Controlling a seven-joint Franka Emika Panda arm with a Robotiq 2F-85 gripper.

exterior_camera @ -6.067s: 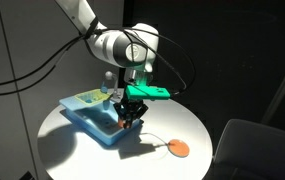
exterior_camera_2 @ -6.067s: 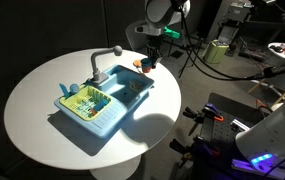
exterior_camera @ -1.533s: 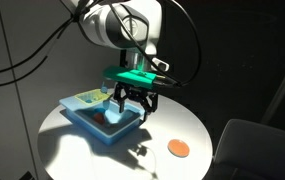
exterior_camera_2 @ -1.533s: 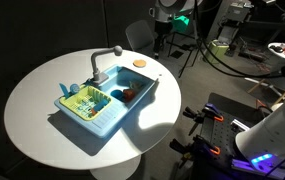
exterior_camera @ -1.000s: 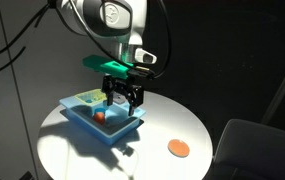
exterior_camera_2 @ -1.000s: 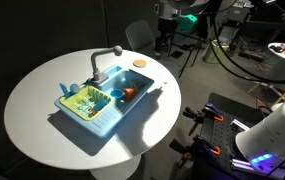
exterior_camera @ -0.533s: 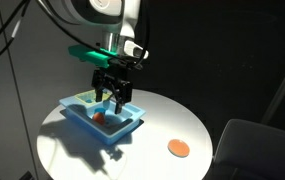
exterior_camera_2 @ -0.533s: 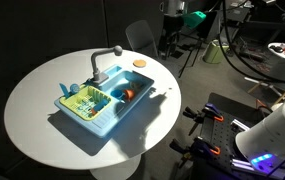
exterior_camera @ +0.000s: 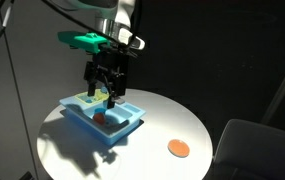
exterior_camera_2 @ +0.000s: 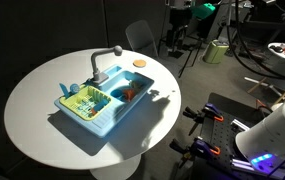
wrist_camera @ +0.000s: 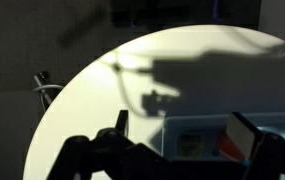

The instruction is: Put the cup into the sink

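The light-blue sink [exterior_camera: 124, 125] [exterior_camera_2: 88, 122] stands on the round white table, its grey faucet [exterior_camera_2: 100, 62] upright at the back. A small thing that I take for the cup lies in the basin [exterior_camera: 99, 117] [exterior_camera_2: 125, 93]. It shows reddish-orange in the shade, and its blue is hard to tell from the sink. My gripper [exterior_camera: 105, 95] hangs well above the sink, open and empty. In the wrist view the gripper [wrist_camera: 182, 135] frames the sink [wrist_camera: 197, 140] far below, with a red patch in it.
A flat orange saucer [exterior_camera: 178, 148] [exterior_camera_2: 139, 63] lies on the table apart from the sink. A yellow-green rack [exterior_camera_2: 82, 100] sits on the drainboard. The table edge [exterior_camera_2: 42, 165] drops off all round. Chairs and lab gear stand beyond it.
The open gripper has risen and drifted away from above the basin. The small thing in the basin was at the gripper's fingertips before.
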